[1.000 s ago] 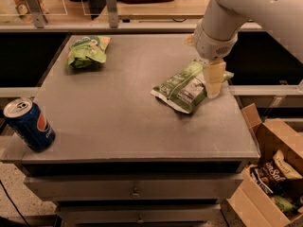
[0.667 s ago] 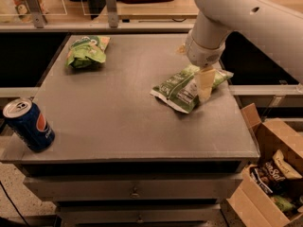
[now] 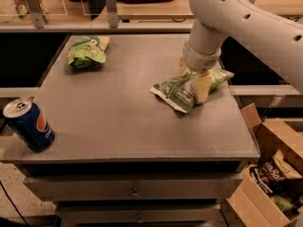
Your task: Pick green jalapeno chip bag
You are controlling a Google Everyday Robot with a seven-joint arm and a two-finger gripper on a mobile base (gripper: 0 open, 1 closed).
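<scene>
— Fingers (image 3: 201,86) spread or clamped, what's seen there?

— Spread, as far as can be made out lol. One pale finger is planted at the near side of the green jalapeno chip bag (image 3: 176,90), the other is glimpsed at its far side, so the bag is straddled rather than pinched.

— And the rest, big stuff first?

— Most of the view is taken up by the grey desk (image 3: 118,122), with drawers seen under its front edge. The white arm (image 3: 246,20) is stretched in from the upper right and bent down over the desk's right half. An open cardboard box (image 3: 267,138) is parked on the floor just beside the desk's right front corner, with snack packets (image 3: 274,171) stuffed in it. The jalapeno bag is laid flat near the desk's right edge, white label panel turned toward the front left. A smaller lime-green bag (image 3: 87,51) is seen at the far left, well apart from it. A blue soda can (image 3: 29,125) is stood upright at the near left corner.
</scene>
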